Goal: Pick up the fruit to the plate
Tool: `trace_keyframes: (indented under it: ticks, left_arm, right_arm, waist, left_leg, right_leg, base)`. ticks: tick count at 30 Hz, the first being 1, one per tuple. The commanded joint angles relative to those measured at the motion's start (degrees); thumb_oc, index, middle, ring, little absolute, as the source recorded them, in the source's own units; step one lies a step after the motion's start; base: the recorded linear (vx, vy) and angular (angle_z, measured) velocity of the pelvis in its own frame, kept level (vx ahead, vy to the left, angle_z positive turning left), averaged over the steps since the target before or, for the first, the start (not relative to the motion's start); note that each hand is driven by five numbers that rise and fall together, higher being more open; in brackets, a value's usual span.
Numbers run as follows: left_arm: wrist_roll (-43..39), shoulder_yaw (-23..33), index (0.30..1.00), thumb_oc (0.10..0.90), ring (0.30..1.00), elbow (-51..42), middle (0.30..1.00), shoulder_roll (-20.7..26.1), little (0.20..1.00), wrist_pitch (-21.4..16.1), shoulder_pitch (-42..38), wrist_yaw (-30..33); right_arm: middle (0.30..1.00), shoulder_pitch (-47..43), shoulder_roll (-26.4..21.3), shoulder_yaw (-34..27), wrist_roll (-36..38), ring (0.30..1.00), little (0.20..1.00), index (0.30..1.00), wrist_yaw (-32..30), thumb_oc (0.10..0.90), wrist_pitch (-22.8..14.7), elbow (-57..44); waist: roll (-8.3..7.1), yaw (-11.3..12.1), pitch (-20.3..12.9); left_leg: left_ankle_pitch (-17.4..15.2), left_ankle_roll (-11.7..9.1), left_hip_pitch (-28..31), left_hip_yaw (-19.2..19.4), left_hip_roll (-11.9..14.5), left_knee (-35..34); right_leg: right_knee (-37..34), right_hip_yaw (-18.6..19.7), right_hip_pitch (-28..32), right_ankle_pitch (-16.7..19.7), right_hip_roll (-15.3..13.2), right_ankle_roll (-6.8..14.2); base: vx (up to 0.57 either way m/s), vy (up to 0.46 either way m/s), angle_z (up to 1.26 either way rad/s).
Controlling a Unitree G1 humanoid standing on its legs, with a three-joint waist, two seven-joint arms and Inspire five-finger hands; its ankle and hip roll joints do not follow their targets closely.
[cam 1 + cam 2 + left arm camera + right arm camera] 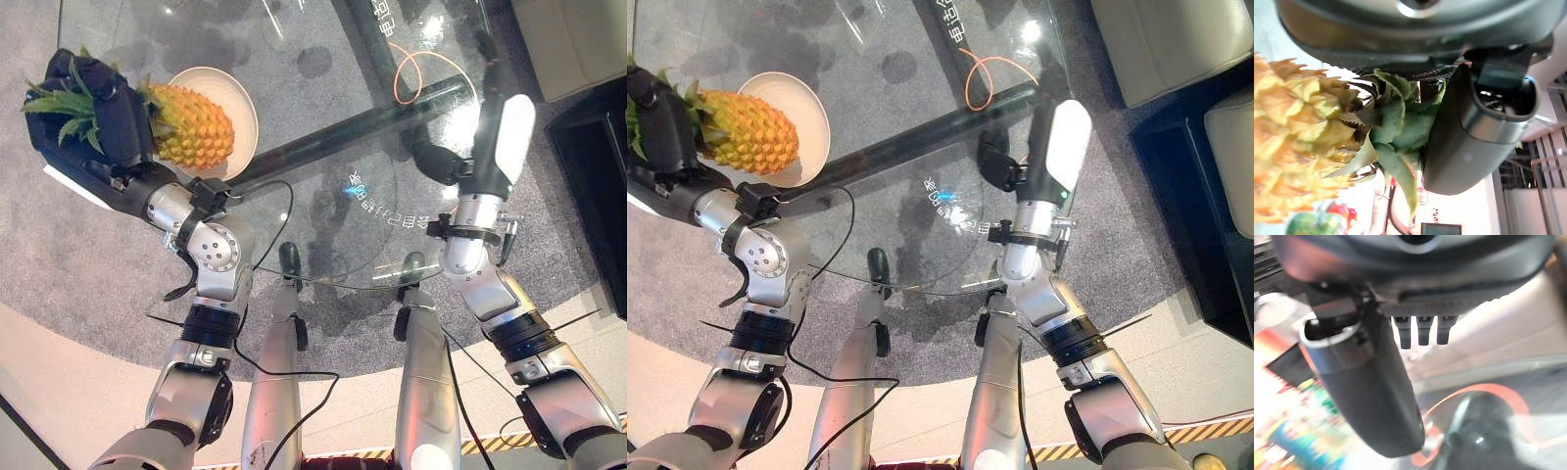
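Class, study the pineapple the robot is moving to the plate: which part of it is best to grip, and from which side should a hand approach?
Probably the base of the leafy crown, where the left hand is already curled around it. The pineapple lies sideways, its body over the plate and its crown pointing towards the robot's left, so approach from the left. The body is wide and spiky; the crown offers a narrower neck to close on.

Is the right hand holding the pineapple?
No. The left hand grips the pineapple by its leafy crown over the plate, while the right hand hangs apart, holding nothing.
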Motion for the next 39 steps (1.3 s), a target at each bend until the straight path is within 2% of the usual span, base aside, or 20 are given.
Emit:
trace_keyframes:
  ticks: [1,2,5,10,11,15,18,23,28,36,39]
  left_arm:
    - [9.49,3.10,0.300,0.100,0.300,-0.75,0.300,7.38,0.200,-5.14,-9.06,3.73]
    - [9.39,2.96,0.300,0.100,0.300,1.85,0.300,9.08,0.200,-5.37,-9.92,5.36]
    - [8.96,2.45,0.300,0.100,0.300,5.91,0.300,11.73,0.200,-5.44,-12.21,7.17]
    - [7.51,1.02,0.300,0.100,0.300,12.01,0.300,15.41,0.200,-4.56,-16.07,8.52]
    - [6.98,0.42,0.300,0.100,0.300,13.73,0.300,16.32,0.200,-4.27,-17.15,8.77]
    - [6.37,-1.77,0.300,0.100,0.300,18.71,0.300,18.65,0.200,-2.58,-21.33,9.48]
    - [5.51,-3.39,0.300,0.100,0.300,21.87,0.300,19.74,0.200,-1.59,-23.77,9.53]
    - [2.98,-5.10,0.300,0.100,0.300,25.36,0.300,20.47,0.200,-0.72,-25.83,7.90]
    - [1.53,-5.85,0.300,0.100,0.300,27.44,0.300,20.14,0.200,0.18,-26.67,5.89]
    - [1.14,-6.33,0.300,0.100,0.300,30.56,0.300,19.35,0.200,0.47,-26.88,4.19]
    - [-0.69,-6.00,0.300,0.100,0.300,32.26,0.300,19.26,0.200,-0.31,-26.61,1.56]
  right_arm:
    - [0.900,-2.52,-2.61,-3.64,5.86,0.900,0.900,0.900,-5.77,0.800,-5.17,-0.29]
    - [0.900,-1.67,-2.87,-4.41,8.85,0.900,0.900,0.900,-6.18,0.800,-7.02,3.88]
    - [0.900,-1.68,-3.42,-5.28,15.74,0.900,0.900,0.900,-6.62,0.800,-9.36,10.61]
    - [0.900,-1.42,-4.00,-6.00,26.43,0.900,0.900,0.900,-5.74,0.800,-11.30,21.82]
    - [0.900,-1.11,-4.06,-6.68,28.36,0.900,0.900,0.900,-4.35,0.800,-12.71,26.10]
    - [0.900,-0.74,-3.56,-8.14,32.34,0.900,0.900,0.900,-0.63,0.800,-14.59,37.17]
    - [0.900,-0.70,-3.29,-8.66,34.12,0.900,0.900,0.900,2.23,0.800,-14.55,43.65]
    - [0.900,-0.49,-2.57,-8.77,36.53,0.900,0.900,0.900,8.30,0.800,-11.20,50.83]
    - [0.900,0.17,-1.31,-8.12,38.72,0.900,0.900,0.900,16.12,0.800,-5.26,54.14]
    - [0.900,0.45,0.92,-6.25,37.25,0.900,0.900,0.900,19.41,0.800,-3.88,54.53]
    - [0.900,0.15,1.15,-5.66,36.95,0.900,0.900,0.900,20.75,0.800,-3.33,54.45]
  waist:
    - [-0.76,0.47,-0.97]
    - [-0.90,0.18,-0.97]
    - [-1.17,-0.14,-0.97]
    - [-1.61,-0.57,-0.97]
    - [-1.66,-0.70,-0.97]
    - [-2.03,-1.00,-0.97]
    - [-2.17,-1.15,-0.97]
    - [-2.33,-1.26,-0.97]
    - [-2.38,-1.41,-0.97]
    - [-2.76,-1.83,-0.97]
    - [-2.88,-1.98,-0.97]
  left_leg:
    - [-5.09,-0.24,0.74,0.47,-0.70,2.87]
    - [-5.68,-0.47,1.33,0.57,-0.53,3.03]
    - [-5.74,-0.66,0.97,0.74,-0.21,3.27]
    - [-5.95,-0.92,0.46,1.07,0.36,3.93]
    - [-6.11,-0.92,0.51,1.10,0.46,4.08]
    - [-6.31,-0.86,0.23,1.22,0.94,4.52]
    - [-6.50,-0.81,0.05,1.28,1.19,4.90]
    - [-6.47,-0.64,-0.60,1.22,1.39,5.66]
    - [-6.49,-0.70,-0.91,1.17,1.46,6.06]
    - [-6.62,-0.71,-0.94,1.23,1.59,6.30]
    - [-7.11,-0.86,-0.69,1.30,1.59,6.61]
  right_leg:
    - [-8.41,-2.90,2.38,5.57,1.53,-0.35]
    - [-8.06,-2.85,2.83,4.90,1.62,-0.26]
    - [-7.95,-2.80,2.50,4.77,1.82,-0.43]
    - [-7.48,-2.73,2.09,4.44,2.24,-0.78]
    - [-7.33,-2.75,2.20,4.24,2.28,-0.88]
    - [-7.22,-2.84,2.14,4.14,2.53,-1.16]
    - [-7.08,-2.93,2.13,4.02,2.65,-1.32]
    - [-6.82,-2.91,1.67,4.26,2.79,-1.57]
    - [-6.74,-2.67,1.45,4.23,2.99,-1.79]
    - [-6.29,-2.28,1.16,3.89,3.45,-2.03]
    - [-5.96,-2.14,1.39,3.28,3.61,-2.04]
  base:
    - [0.01,0.035,-0.04]
    - [0.00,0.028,-0.06]
    - [0.00,0.012,-0.07]
    - [0.00,-0.001,-0.02]
    - [0.00,-0.009,-0.06]
    - [0.00,-0.012,-0.01]
    - [0.00,0.000,0.00]
    - [0.00,-0.013,-0.02]
    - [0.00,0.000,0.00]
    - [0.00,0.000,0.00]
    - [0.00,0.000,0.00]
